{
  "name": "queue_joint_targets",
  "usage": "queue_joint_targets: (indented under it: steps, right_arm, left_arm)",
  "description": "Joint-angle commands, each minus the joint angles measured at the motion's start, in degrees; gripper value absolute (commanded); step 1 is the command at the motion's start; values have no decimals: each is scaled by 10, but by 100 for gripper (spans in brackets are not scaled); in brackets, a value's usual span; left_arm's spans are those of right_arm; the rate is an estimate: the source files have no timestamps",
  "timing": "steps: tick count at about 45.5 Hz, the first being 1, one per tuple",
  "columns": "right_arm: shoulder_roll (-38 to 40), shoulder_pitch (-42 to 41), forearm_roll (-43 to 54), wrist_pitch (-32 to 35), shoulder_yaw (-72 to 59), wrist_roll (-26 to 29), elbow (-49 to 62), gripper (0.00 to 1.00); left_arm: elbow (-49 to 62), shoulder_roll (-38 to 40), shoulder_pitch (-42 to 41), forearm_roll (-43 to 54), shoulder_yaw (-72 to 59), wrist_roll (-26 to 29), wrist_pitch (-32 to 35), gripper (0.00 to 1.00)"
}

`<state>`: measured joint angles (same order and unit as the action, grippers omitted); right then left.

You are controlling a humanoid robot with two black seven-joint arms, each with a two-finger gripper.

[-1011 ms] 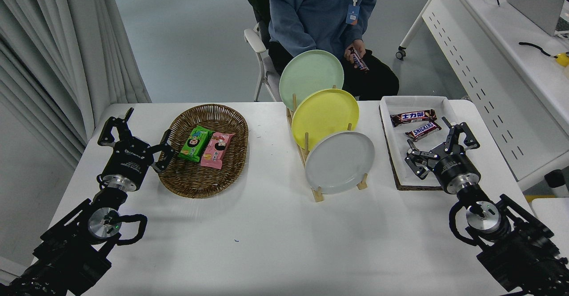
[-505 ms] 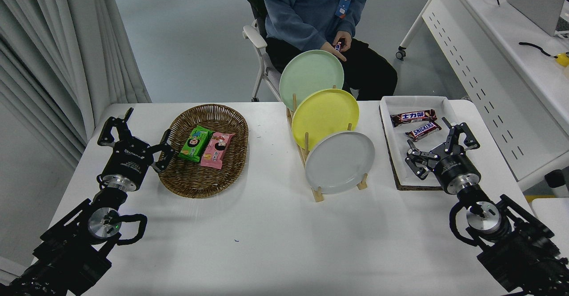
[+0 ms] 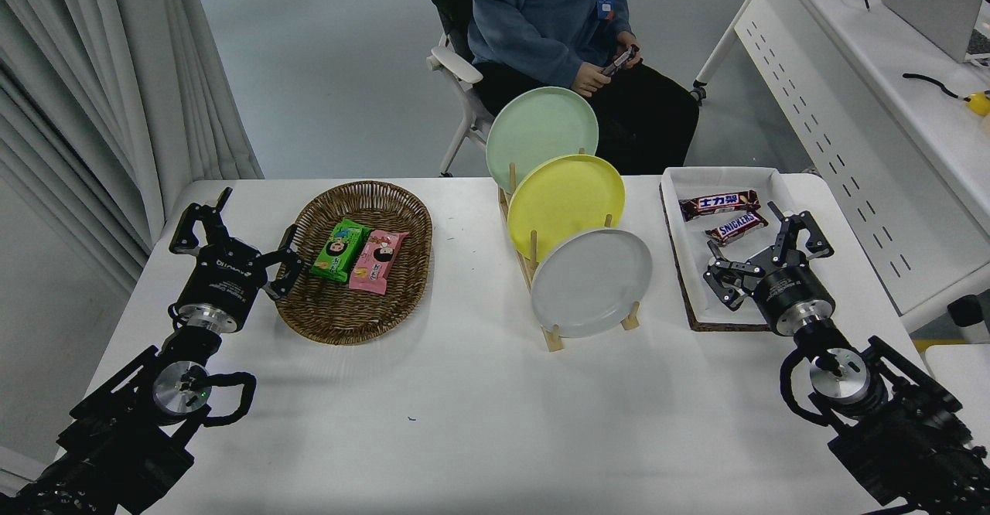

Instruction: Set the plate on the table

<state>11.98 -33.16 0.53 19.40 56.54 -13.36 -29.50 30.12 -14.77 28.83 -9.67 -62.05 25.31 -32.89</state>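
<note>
The light grey plate (image 3: 592, 281) stands on edge in the front slot of a wooden rack (image 3: 554, 334) on the white table (image 3: 479, 422). A yellow plate (image 3: 565, 202) and a pale green plate (image 3: 541, 134) stand behind it in the same rack. My right gripper (image 3: 766, 246) is open and empty, over the near end of the white tray, well to the right of the grey plate. My left gripper (image 3: 232, 233) is open and empty, parked at the lower left beside the basket.
A wicker basket (image 3: 356, 264) holds two snack packs left of the rack. A white tray (image 3: 723, 240) with two chocolate bars lies right of it. A person (image 3: 557, 12) sits at the far side with something in the hands. A white desk (image 3: 874, 90) stands at the right.
The person has shifted in the chair and moved the hands. My right gripper has edged very slightly. The plates and my left arm have not moved.
</note>
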Motion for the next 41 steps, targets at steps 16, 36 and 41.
queue_joint_targets:
  steps: [16, 36, 41]
  right_arm:
    - [3, -1, 0, 2, 3, 0, 1, 99]
    - [22, -5, -8, -1, 1, 1, 1, 99]
    - [59, -10, -9, -1, -4, 2, 7, 99]
  left_arm:
    - [0, 0, 0, 0, 0, 0, 0, 100]
    - [-1, 0, 0, 0, 0, 0, 0, 100]
    - [-1, 0, 0, 0, 0, 0, 0, 100]
